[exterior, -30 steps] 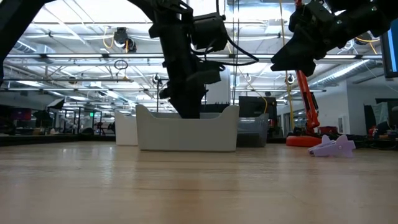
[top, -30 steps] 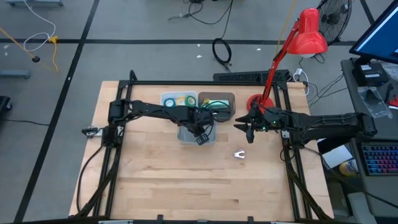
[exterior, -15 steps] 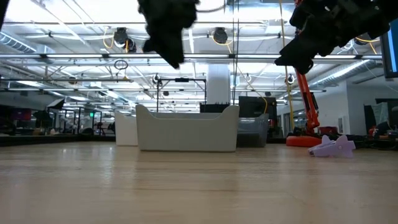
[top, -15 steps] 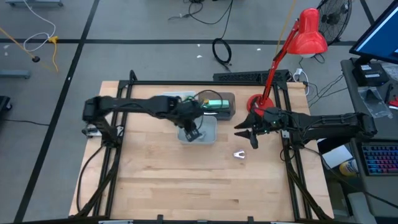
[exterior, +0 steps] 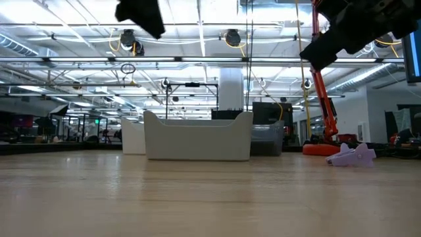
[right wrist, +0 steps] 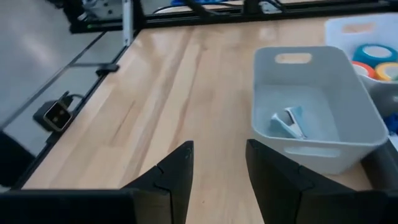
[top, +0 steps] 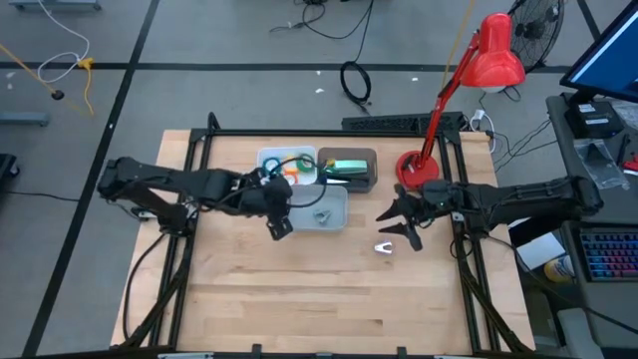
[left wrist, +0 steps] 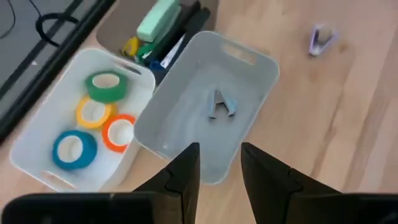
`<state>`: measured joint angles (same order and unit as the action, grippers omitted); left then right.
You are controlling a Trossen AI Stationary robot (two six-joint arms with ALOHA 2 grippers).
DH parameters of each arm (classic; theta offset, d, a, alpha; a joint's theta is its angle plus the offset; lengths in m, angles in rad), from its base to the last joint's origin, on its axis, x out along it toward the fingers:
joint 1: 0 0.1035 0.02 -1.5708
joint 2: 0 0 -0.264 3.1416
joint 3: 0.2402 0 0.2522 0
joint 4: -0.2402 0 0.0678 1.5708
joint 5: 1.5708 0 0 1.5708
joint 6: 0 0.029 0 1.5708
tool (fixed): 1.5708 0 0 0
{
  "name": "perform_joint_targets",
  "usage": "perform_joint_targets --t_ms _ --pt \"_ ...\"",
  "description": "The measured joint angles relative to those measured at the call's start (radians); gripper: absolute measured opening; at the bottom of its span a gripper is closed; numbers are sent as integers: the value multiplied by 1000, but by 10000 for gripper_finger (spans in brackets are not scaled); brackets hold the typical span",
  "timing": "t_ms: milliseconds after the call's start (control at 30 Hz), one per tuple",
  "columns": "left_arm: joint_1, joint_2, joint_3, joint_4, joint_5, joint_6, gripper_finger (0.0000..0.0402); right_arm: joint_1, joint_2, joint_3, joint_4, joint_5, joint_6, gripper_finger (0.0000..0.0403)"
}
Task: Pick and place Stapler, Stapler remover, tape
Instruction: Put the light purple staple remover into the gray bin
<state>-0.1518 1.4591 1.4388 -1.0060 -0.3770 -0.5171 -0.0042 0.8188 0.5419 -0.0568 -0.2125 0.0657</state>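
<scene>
Beyond the left gripper, whose jaws stand narrowly parted and hold nothing, sits a grey bin with a pale blue stapler remover lying inside. Beside that bin a white bin holds the four tape rolls. Farther right, the right gripper hovers empty, jaws apart, just beside a lilac stapler remover on the table.

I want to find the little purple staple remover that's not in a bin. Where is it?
The small pale purple staple remover lies on the bare wooden table in the high view, right of the grey bin, just below the right gripper.
</scene>
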Motion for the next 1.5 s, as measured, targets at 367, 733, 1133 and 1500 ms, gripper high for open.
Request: perform_joint_targets --t_ms 367,733,1133,1500 --pt "-78 -316 -522 395 4 -141 120 103 19 8 -86 54 -25 139" --pt "-129 -665 -856 618 -26 -141 120 155 206 141 -376 138 1 139" --pt "-246 -940 -956 559 -190 -116 120 134 383 171 -436 134 68 139" --pt "-331 -1024 -961 424 -300 -161 120 90 442 172 -438 90 51 139"
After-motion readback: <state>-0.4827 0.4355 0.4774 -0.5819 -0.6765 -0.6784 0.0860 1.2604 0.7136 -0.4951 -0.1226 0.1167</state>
